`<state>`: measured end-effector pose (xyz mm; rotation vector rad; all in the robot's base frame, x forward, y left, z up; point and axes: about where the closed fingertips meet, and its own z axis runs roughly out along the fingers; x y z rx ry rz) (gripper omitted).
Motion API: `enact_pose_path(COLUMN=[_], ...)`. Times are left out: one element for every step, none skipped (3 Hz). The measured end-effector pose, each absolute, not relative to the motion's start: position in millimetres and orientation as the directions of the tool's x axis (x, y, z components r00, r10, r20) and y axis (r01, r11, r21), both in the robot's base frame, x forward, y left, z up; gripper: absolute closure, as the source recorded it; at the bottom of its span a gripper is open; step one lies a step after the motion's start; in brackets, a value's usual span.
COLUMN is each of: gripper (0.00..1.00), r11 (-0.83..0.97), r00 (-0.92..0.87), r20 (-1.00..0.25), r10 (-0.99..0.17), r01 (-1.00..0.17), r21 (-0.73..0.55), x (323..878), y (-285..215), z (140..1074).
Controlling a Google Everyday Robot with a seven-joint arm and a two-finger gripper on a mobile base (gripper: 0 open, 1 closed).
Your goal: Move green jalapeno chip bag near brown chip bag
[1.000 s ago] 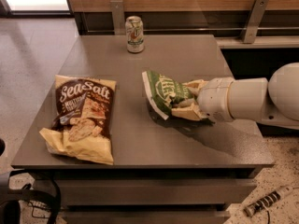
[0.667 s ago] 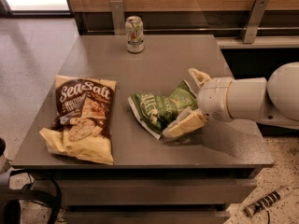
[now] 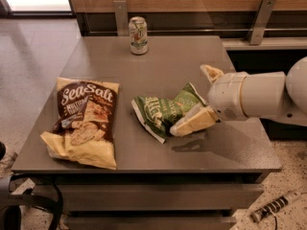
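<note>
The green jalapeno chip bag (image 3: 160,113) lies flat on the grey table (image 3: 163,61), near the middle. The brown chip bag (image 3: 85,121) lies at the front left, a short gap to the left of the green bag. My gripper (image 3: 201,98) reaches in from the right, at the green bag's right end. It is open: one pale finger (image 3: 210,73) points up and away from the bag, and the other finger (image 3: 192,123) lies along the bag's lower right edge.
A green-and-white soda can (image 3: 138,35) stands upright at the table's back edge. A wooden wall with metal brackets (image 3: 261,20) runs behind the table. Cables lie on the floor at the front left, and a small object (image 3: 273,207) at the front right.
The green bag has come down from the gripper's hold and moved left, and now lies flat closer to the brown bag. The fingers have spread apart. The arm has shifted slightly.
</note>
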<state>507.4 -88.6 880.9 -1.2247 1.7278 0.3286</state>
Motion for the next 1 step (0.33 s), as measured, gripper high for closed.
enact_pose_path(gripper=[0.0], r11=[0.542], r00=[-0.093], r20=[-0.807], r10=[-0.583], r01=[-0.784], r21=[-0.301], x=[496.5], y=[-106.1], z=[923.2])
